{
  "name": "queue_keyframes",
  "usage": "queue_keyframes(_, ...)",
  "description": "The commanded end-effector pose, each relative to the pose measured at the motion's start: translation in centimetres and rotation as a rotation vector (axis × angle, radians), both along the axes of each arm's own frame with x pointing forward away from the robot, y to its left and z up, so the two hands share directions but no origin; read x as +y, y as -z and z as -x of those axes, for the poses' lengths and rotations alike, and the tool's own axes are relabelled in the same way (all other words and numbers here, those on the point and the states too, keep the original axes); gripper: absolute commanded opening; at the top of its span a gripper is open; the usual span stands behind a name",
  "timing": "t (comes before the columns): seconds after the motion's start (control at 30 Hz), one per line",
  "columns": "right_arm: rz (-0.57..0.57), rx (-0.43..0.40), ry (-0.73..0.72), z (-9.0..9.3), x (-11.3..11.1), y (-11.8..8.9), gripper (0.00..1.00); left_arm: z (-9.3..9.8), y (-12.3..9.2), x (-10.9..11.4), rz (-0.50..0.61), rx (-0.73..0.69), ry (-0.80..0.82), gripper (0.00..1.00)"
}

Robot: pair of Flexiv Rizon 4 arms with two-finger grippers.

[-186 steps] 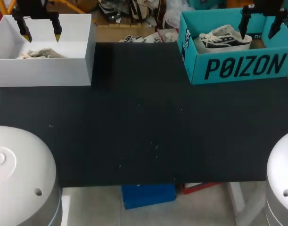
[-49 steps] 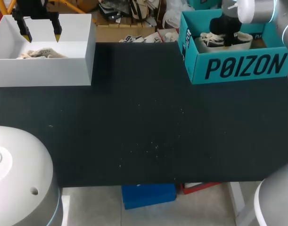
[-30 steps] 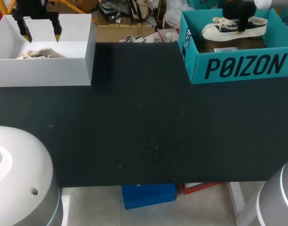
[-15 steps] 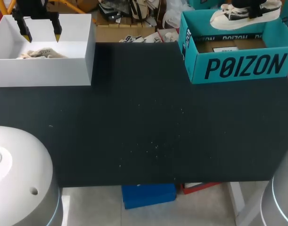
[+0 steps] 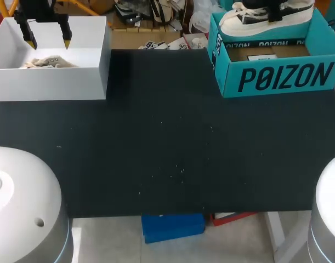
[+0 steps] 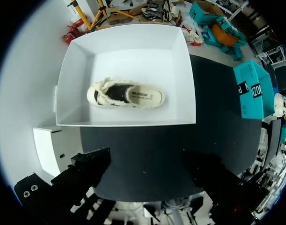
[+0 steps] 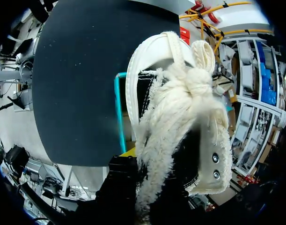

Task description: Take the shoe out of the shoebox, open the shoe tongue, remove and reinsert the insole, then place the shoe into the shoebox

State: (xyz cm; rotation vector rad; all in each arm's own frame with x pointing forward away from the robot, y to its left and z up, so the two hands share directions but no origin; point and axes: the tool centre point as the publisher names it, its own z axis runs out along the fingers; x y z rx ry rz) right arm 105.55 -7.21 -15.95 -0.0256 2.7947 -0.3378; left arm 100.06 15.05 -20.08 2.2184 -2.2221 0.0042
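A black-and-cream sneaker (image 5: 266, 13) hangs above the teal shoebox (image 5: 277, 76) at the table's far right. My right gripper (image 5: 274, 5) is shut on it from above. In the right wrist view the sneaker (image 7: 180, 117) with its frayed cream laces fills the space ahead of the fingers, and the shoebox's teal edge (image 7: 118, 112) shows beneath it. My left gripper (image 5: 48, 39) hovers open above a white box (image 5: 52, 82) at the far left. That box holds a second cream sneaker (image 6: 126, 95), which lies well ahead of the left gripper (image 6: 150, 173).
The black table top (image 5: 167, 137) stretches between the two boxes. The teal shoebox's floor shows brown card and a white label (image 5: 261, 56). In the left wrist view the teal shoebox (image 6: 253, 89) stands far off to one side.
My right gripper has lifted the sneaker up out of the teal shoebox and carried it a little to the left. The left arm has not moved.
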Motion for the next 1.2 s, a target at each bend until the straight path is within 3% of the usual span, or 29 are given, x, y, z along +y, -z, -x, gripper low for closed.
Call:
queue_keyframes(0.03, 0.031, -0.171, -0.028, 9.8, 5.4, -7.2, 0.0, 0.0, -0.1, 0.0, -0.001, 0.001, -0.001, 1.0)
queue_keyframes(0.3, -0.028, -0.175, -0.066, 15.9, 12.0, -3.9, 0.0, 0.0, -0.1, 0.0, -0.001, 0.001, -0.001, 1.0)
queue_keyframes(0.5, -0.085, -0.173, -0.081, 19.0, 16.1, -0.3, 0.0, 0.0, -0.1, 0.0, -0.001, 0.001, -0.001, 1.0)
queue_keyframes(0.7, -0.125, -0.148, -0.081, 20.3, 18.9, 3.9, 0.0, 0.0, -0.1, 0.0, -0.001, 0.001, -0.001, 1.0)
queue_keyframes(1.2, -0.19, -0.038, -0.012, 21.4, 23.4, 15.0, 0.0, 0.0, -0.1, 0.0, -0.001, 0.001, -0.001, 1.0)
